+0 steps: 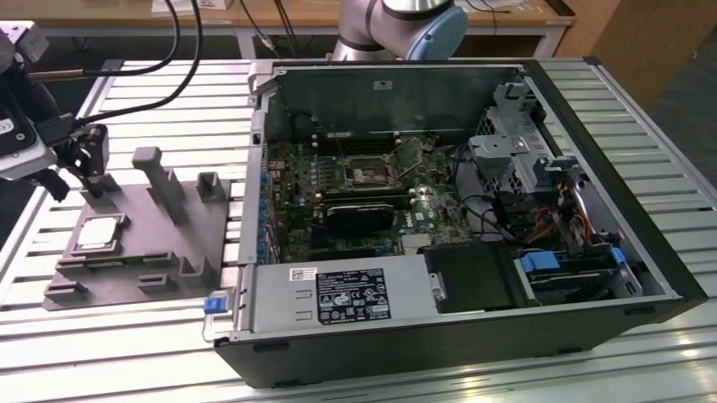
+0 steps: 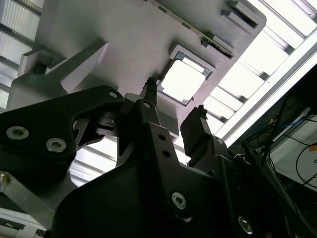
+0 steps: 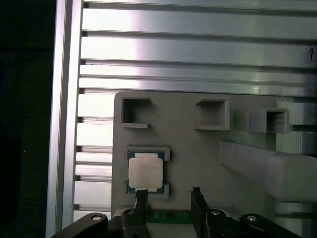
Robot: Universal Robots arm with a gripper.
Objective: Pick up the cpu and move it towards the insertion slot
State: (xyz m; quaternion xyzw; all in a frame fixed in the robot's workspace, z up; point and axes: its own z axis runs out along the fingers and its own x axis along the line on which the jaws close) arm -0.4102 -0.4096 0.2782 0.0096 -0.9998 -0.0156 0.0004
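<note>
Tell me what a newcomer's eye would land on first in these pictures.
The big open black metal computer case dominates the exterior view's right, its green motherboard bared with the small silver-framed square insertion slot near the middle. On the exterior view's left, the flat shiny silver square cpu lies in a matte grey plastic fixture. The black two-fingered gripper hovers open close to the cpu, holding nothing.

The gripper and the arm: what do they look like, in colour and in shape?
The gripper is matte black: angular plates joined by silver screw heads, ending in two narrow fingers with small tips. In the exterior view the arm is a silver-grey tube with a light blue joint cap, and black cables run toward the wrist.
</note>
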